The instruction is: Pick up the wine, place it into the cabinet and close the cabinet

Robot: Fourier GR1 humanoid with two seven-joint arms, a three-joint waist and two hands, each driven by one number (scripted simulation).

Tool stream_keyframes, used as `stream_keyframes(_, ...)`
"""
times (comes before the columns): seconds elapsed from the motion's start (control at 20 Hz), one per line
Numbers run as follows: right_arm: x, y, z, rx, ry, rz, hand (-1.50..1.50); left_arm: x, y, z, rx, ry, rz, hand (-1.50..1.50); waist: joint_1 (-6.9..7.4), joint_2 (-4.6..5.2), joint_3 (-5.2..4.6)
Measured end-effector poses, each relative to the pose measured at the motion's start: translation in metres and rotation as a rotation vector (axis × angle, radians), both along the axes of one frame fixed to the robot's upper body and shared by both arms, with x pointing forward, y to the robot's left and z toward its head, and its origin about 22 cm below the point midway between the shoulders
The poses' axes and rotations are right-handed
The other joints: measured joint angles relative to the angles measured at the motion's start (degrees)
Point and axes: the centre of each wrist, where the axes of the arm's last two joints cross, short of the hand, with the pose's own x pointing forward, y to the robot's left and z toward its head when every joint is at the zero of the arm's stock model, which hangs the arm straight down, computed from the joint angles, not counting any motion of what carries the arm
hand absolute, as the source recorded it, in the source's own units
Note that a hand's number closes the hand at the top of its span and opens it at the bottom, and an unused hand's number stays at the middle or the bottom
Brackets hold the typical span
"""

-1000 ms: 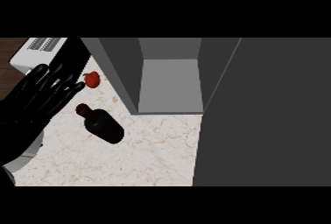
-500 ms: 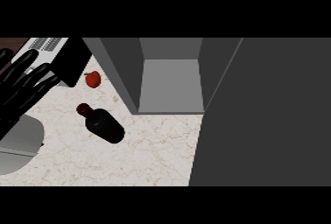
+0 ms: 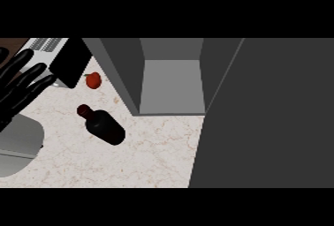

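A: Where's the wine bottle [image 3: 102, 125]?

B: Standing upright on the counter [image 3: 150, 154], to the right of the left hand [image 3: 23, 86] and lower in the view, clear of its fingers. Its long axis runs diagonally in the view from above, cap toward that hand, base away.

A: And the fingers?

B: Straight and spread apart, holding nothing. The right hand doesn't show, so the left is the nearer one.

A: The cabinet [image 3: 171, 86]?

B: Open, further right beyond the bottle. I'd judge the grasp hasn't begun.
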Motion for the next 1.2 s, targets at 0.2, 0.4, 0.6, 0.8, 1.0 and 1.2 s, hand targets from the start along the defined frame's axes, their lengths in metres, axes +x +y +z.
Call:
stream_keyframes(0.2, 0.0, 0.002, 0.004, -0.007, 0.009, 0.004, -1.5, 0.007, -0.002, -0.008, 0.012, 0.017, 0.017, -1.5, -0.24, 0.02, 0.0)
stream_keyframes(0.4, -0.002, 0.006, 0.005, -0.005, 0.022, 0.011, -1.5, 0.013, 0.0, -0.017, 0.029, 0.026, 0.036, -1.5, -0.45, -0.03, -0.01)
stream_keyframes(0.6, 0.0, 0.005, 0.008, -0.02, 0.017, -0.004, -1.5, 0.02, 0.004, -0.028, 0.047, 0.027, 0.053, -1.5, -0.45, 0.0, -0.02)
stream_keyframes(0.8, -0.002, 0.008, 0.008, -0.023, 0.021, 0.004, -1.5, 0.028, -0.005, -0.047, 0.048, 0.041, 0.049, -1.5, -0.61, 0.0, -0.01)
stream_keyframes(1.0, -0.004, 0.01, 0.009, -0.028, 0.029, 0.007, -1.5, 0.033, -0.001, -0.065, 0.058, 0.051, 0.065, -1.5, -0.7, -0.04, -0.03)
stream_keyframes(1.2, -0.004, 0.014, 0.01, -0.023, 0.027, 0.012, -1.5, 0.036, 0.002, -0.087, 0.073, 0.059, 0.085, -1.5, -0.67, -0.01, -0.03)
